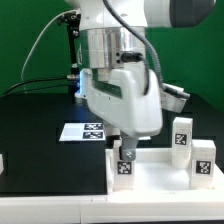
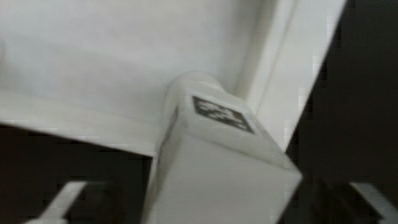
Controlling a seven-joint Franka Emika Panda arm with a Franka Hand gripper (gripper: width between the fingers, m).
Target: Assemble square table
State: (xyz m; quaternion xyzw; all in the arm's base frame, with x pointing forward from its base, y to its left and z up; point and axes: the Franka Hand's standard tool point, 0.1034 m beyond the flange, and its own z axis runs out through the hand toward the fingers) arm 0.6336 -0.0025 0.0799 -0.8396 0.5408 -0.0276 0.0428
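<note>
One leg (image 2: 222,150) upright on panel (image 2: 107,70), between parted end effector (image 2: 222,205) fingers, ungripped

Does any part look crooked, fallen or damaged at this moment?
Nothing stands out. Three legs stand upright on the square panel: one under the gripper, two toward the exterior view's right. No damage visible.

Exterior view facing the arm across the table, slightly raised, wrist view close above, both sharing one tagged leg (image 1: 125,165) (image 2: 222,150)
</note>
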